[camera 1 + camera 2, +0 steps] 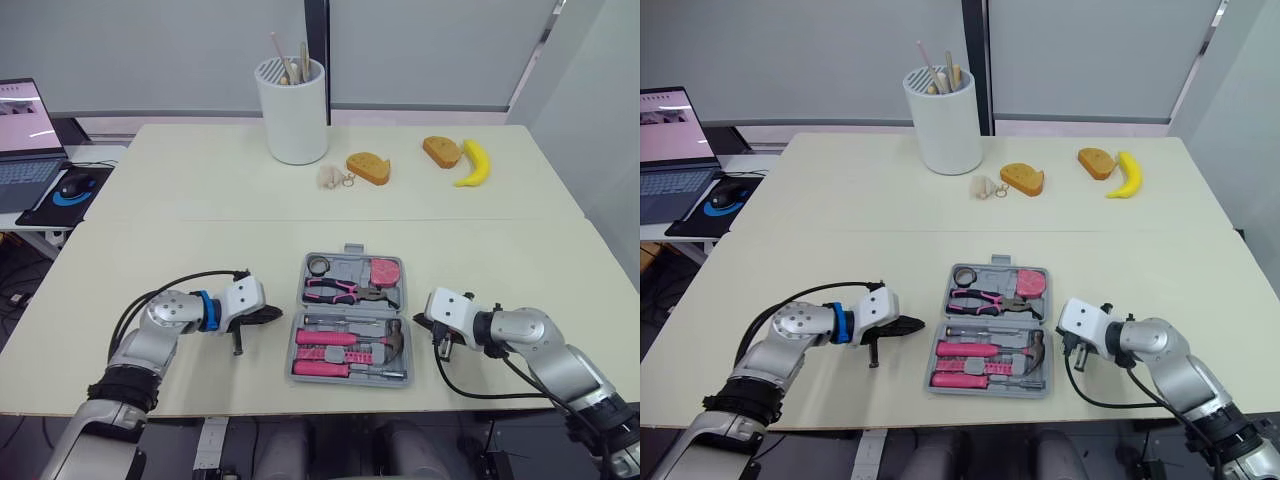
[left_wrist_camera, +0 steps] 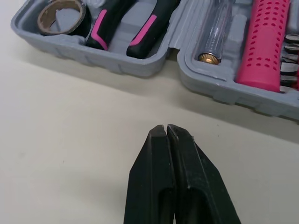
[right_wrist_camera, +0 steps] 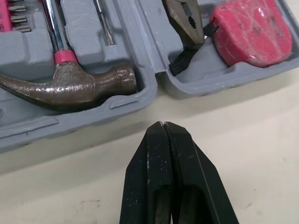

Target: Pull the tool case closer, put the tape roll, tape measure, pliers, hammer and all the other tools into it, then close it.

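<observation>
1. The tool case (image 1: pixel 352 263) lies open and flat on the counter (image 1: pixel 200 250), near the counter's front edge and between the two arms.
2. Its far half holds the tape roll (image 1: pixel 319 265), pliers (image 1: pixel 340 291) and tape measure (image 1: pixel 385 271). The near half holds the hammer (image 1: pixel 390 338) and pink-handled drivers (image 1: pixel 325 337). I see no loose tools on the counter around the case, so packing looks finished and only closing remains.
3. The left hand (image 2: pixel 166 130) has its fingers pressed together and grips nothing. It sits just beside the case's left edge, pointing at it about level with the hinge (image 1: pixel 350 313).
4. The right hand (image 3: pixel 162 126) is likewise pressed shut and empty. It is just beside the case's right edge, aimed where the hammer's half meets the pliers' half.
5. The key relation is that the hinge runs from the left hand to the right, so one half must fold over the other across that line — toward or away from the robot.
6. Neither hand is clearly nearer; both flank the hinge ends. A push would likely need a fingertip under the far half's outer rim, beyond where either hand now sits — and the other hand steadying the near half.
</observation>
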Robot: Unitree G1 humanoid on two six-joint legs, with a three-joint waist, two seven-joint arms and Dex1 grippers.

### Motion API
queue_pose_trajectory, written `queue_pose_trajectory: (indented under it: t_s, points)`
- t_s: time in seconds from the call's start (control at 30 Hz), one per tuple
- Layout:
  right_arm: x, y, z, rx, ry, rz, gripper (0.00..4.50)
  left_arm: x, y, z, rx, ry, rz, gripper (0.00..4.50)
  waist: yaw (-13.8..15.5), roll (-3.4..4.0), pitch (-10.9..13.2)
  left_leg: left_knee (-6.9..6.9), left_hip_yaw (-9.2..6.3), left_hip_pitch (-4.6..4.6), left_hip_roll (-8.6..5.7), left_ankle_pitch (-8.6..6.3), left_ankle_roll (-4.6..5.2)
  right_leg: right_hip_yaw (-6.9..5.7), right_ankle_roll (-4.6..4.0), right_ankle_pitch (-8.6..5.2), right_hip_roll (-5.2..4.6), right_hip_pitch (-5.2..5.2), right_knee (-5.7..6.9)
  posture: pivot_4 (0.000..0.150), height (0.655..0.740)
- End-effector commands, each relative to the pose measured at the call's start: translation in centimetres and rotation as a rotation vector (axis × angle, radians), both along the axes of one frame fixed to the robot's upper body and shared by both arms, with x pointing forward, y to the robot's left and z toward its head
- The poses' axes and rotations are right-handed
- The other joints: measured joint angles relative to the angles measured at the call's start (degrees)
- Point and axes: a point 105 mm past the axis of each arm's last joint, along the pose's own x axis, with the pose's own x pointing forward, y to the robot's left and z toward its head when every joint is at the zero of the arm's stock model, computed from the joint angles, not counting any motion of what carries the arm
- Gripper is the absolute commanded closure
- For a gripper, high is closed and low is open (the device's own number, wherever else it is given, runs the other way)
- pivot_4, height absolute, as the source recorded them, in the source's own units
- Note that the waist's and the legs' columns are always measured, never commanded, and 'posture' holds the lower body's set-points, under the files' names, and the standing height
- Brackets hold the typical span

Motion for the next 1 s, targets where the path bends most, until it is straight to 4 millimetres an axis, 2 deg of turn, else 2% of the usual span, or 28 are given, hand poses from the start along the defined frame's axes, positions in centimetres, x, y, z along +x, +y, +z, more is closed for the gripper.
queue_pose_trajectory:
  t_s: [0.03,0.33,0.5,0.73,1.0]
  points:
    - [0.5,0.7,0.2,0.000,-0.022,0.041,4.50,0.7,-0.9,0.4,-0.002,-0.034,-0.024,4.47,0.0,0.00,0.0,0.00,-0.01,0.00,0.00,0.00,0.00,0.00,0.00,0.00,0.00,0.01,0.00,0.150,0.7400]
    - [1.6,2.1,-0.2,0.015,-0.022,0.078,4.50,1.6,-3.1,0.1,-0.006,-0.095,-0.068,4.47,0.0,0.00,0.0,0.03,0.02,0.02,-0.01,0.01,-0.01,-0.03,0.00,0.00,0.01,-0.01,0.07,0.150,0.7400]
    - [1.6,2.7,-0.1,0.028,-0.026,0.105,4.50,1.4,-3.8,0.2,-0.019,-0.101,-0.092,4.47,0.0,0.00,0.0,0.03,0.00,0.02,-0.01,0.01,-0.01,-0.03,0.00,0.00,0.01,-0.01,0.09,0.150,0.7400]
    - [1.0,3.6,0.2,0.044,-0.019,0.162,4.50,-0.5,-4.7,0.5,-0.040,-0.077,-0.184,4.47,-0.1,0.00,0.0,0.03,0.00,0.02,-0.01,0.01,-0.01,0.00,0.00,0.00,0.01,-0.03,0.11,0.150,0.7400]
    - [-0.3,4.1,0.1,0.048,0.015,0.202,4.50,-2.6,-4.3,0.2,-0.023,-0.038,-0.211,4.47,-0.2,0.00,0.0,0.02,-0.03,0.02,-0.01,0.01,-0.01,0.03,0.00,0.00,0.00,-0.01,0.09,0.150,0.7400]
